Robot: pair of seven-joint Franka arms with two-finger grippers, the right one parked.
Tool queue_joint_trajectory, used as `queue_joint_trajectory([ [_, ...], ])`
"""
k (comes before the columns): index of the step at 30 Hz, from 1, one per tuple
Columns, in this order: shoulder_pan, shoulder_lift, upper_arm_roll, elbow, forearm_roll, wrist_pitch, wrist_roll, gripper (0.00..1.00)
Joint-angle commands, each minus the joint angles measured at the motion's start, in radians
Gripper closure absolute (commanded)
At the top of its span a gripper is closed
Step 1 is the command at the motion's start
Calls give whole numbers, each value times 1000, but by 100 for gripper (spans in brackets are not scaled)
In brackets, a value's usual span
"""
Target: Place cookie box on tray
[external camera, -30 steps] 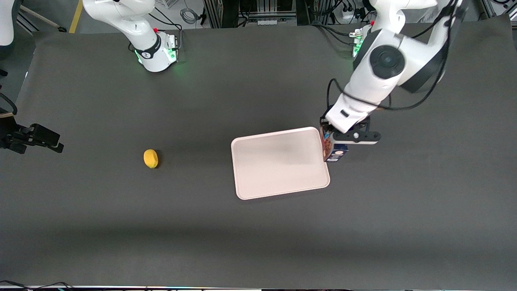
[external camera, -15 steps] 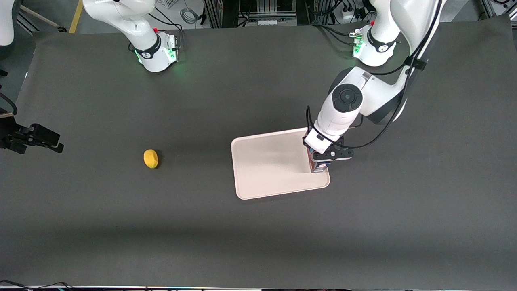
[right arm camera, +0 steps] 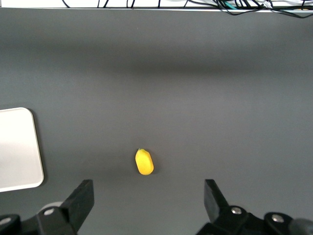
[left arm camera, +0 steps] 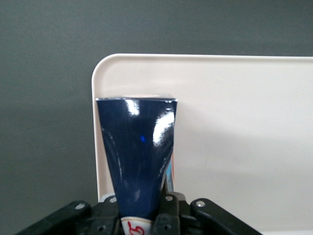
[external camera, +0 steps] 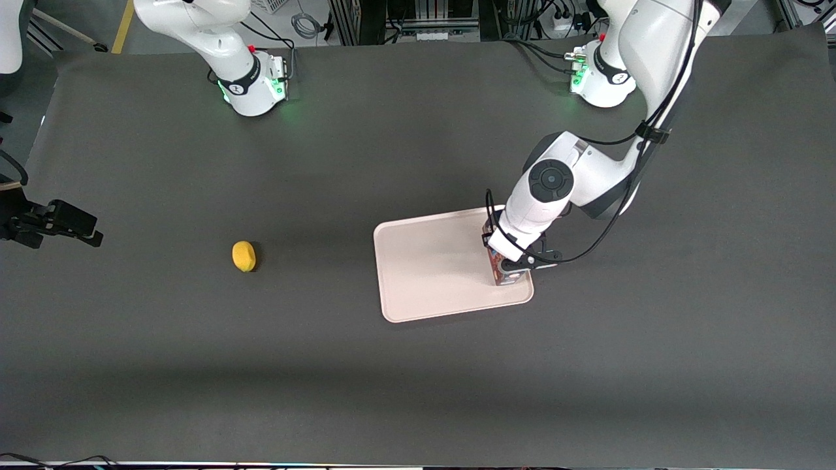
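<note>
- Dark blue cookie box (external camera: 506, 274) stands on my pink tray (external camera: 431, 261), near a tray corner.
- My gripper (external camera: 516, 264) squeezes the box tight.

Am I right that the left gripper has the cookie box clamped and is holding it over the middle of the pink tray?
Not quite. The left gripper does have the cookie box clamped, but over a corner of the pink tray, at the working arm's end and nearer the front camera, not its middle. The front view shows it; the left wrist view confirms the rounded corner.
</note>
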Motion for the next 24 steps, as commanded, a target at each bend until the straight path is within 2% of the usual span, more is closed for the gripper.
queue_joint_trajectory([
  [1, -30, 11, 20, 16, 18, 3, -49, 77],
  [5, -30, 11, 27, 16, 18, 3, -49, 72],
  [7, -30, 11, 33, 16, 18, 3, -49, 63],
  [11, -30, 11, 33, 16, 18, 3, -49, 31],
  [13, -30, 11, 35, 16, 18, 6, -49, 7],
  [14, -30, 11, 33, 16, 18, 8, -49, 0],
  [24, -32, 5, 33, 20, 18, 6, -54, 0],
])
